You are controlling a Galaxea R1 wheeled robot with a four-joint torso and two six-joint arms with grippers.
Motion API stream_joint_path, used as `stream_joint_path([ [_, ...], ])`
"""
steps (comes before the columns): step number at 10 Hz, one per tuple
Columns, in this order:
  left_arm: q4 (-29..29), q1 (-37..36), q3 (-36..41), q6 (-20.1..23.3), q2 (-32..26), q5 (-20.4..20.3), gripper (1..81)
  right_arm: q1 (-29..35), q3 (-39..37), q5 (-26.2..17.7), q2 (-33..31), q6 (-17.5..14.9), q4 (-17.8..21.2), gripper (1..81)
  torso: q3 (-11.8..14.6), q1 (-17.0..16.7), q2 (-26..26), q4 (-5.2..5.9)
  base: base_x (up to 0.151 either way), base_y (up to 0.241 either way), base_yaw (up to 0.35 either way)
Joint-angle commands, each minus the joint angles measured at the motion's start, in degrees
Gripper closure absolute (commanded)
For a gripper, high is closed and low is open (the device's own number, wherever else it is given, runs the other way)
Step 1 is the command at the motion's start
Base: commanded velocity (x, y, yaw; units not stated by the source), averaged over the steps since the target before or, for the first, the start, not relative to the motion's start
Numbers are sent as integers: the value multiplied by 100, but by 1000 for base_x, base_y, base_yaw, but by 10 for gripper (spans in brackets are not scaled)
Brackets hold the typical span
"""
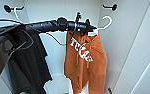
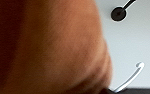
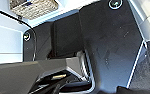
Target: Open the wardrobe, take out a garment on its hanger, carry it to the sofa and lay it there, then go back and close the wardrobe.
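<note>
The wardrobe (image 1: pixel 131 50) stands open, its white interior taking up most of the head view, with one white door angled along the right side. Inside it the garment (image 1: pixel 87 62), an orange hoodie with white letters, hangs down from its hanger (image 1: pixel 106 22), whose curved white hook rises free just to the right of the left gripper (image 1: pixel 87 28). The left arm reaches in from the left at shoulder height of the hoodie, and the gripper sits at the hanger's top, apparently closed on it, though the fingers are hard to make out. A black T-shirt (image 1: pixel 32 62) hangs to the left, partly behind the arm, its own white hook caught on a black peg (image 1: pixel 8 8) on the left side wall. A second black peg (image 1: pixel 113 6) sits at the upper right, above the orange hoodie's hook and apart from it. In the left wrist view orange cloth presses close to the camera, with the hook's tip beside it. The right wrist view shows a woven basket (image 3: pixel 32 8) on a white surface; the right gripper's opening I cannot tell.
</note>
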Motion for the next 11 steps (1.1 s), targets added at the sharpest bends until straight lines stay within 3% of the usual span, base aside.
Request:
stream_joint_path([
  [1,31,-1225,21,190,-58,-81,811,174,69,-313,55,-21,-26,10,0,0,0,0,-82,0,0],
  [8,22,-980,294,190,-102,-168,811,174,69,-313,64,-21,-26,10,0,0,0,0,-106,0,0],
  [9,22,-856,441,199,-94,-316,811,174,69,-313,64,-21,-26,10,0,0,0,0,-132,0,0],
  [11,117,-663,1100,216,-129,-1291,811,174,69,-313,55,-21,-26,10,0,-2,-2,0,-117,0,0],
])
